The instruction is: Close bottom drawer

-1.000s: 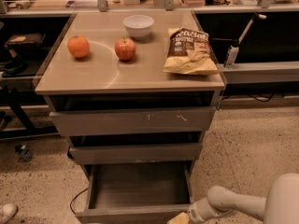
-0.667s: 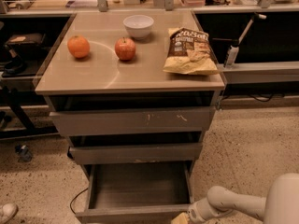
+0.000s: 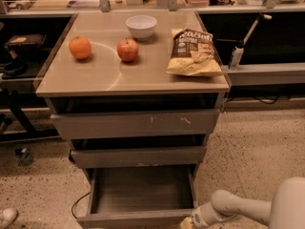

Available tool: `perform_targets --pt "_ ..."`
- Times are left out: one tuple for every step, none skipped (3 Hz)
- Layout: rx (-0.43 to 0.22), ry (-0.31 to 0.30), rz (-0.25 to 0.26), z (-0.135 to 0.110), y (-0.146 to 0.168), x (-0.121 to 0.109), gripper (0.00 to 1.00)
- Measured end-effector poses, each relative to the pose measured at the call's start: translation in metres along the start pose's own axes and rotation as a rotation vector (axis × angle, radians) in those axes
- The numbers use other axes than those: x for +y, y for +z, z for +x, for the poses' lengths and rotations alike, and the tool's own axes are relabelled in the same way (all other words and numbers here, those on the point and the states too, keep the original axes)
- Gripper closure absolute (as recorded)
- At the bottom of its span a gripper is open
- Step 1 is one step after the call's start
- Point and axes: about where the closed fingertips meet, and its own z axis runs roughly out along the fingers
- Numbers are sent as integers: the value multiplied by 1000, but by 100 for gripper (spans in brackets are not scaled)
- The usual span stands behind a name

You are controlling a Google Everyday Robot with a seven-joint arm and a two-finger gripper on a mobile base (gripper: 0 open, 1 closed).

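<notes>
The bottom drawer (image 3: pixel 138 192) of the grey-brown cabinet stands pulled out, its wood-grain tray empty and its flat front (image 3: pixel 128 220) along the lower edge of the camera view. My white arm comes in from the lower right. My gripper (image 3: pixel 187 222) sits at the right end of that drawer front, mostly cut off by the frame's edge. The middle drawer front (image 3: pixel 138 156) and the top drawer front (image 3: pixel 136 124) with white scuffs are above it, both further in.
On the cabinet top (image 3: pixel 95 78) are an orange (image 3: pixel 80 47), an apple (image 3: pixel 127 49), a white bowl (image 3: pixel 141 26) and a chip bag (image 3: pixel 193 52). Dark shelving stands left and right. A cable (image 3: pixel 78 202) lies on the speckled floor at the left.
</notes>
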Motion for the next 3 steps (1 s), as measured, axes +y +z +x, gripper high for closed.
perform_targets --pt "-21 -17 -8 -17 3 3 100" --pt "-35 -38 8 -33 7 3 100" --pt "-43 -61 27 -48 11 3 100"
